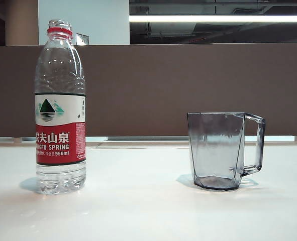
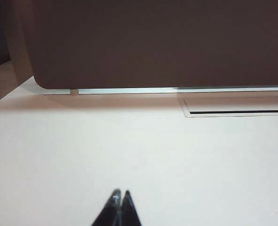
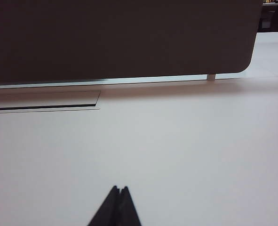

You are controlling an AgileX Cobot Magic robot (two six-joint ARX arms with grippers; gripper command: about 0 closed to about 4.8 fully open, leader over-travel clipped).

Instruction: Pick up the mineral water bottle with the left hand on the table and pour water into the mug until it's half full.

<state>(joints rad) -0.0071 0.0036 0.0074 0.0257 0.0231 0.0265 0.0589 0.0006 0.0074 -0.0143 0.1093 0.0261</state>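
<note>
- the mineral water bottle (image 1: 60, 108) stands upright on the left of the exterior view, on the white table (image 1: 138, 211). it has no cap above its red neck ring, so the mouth looks open. through the clear plastic it seems full nearly to the shoulder, though the water line is hard to read.
- nothing touches the bottle, and neither arm shows in the exterior view.
- the brown partition (image 1: 153, 90) runs behind the table across the whole width.
- the mug (image 1: 223, 150) sits upright on the right, well apart from the bottle, with its handle turned away from it. it looks empty: i see no water line through the grey-tinted walls.
- the left gripper (image 2: 120, 194) shows only in its own wrist view, fingertips pressed together, holding nothing. it hangs over bare table facing the partition. neither bottle nor mug is in that view, so it is not near the bottle.
- the right gripper (image 3: 119, 189) looks the same in its wrist view: fingertips together, empty, over bare tabletop, with no task thing in sight.
- my judgement: nothing of the task is done yet. still to come are spreading the left fingers, reaching the bottle, gripping and lifting it, carrying it across to the mug, tilting it, and stopping at half full.
</note>
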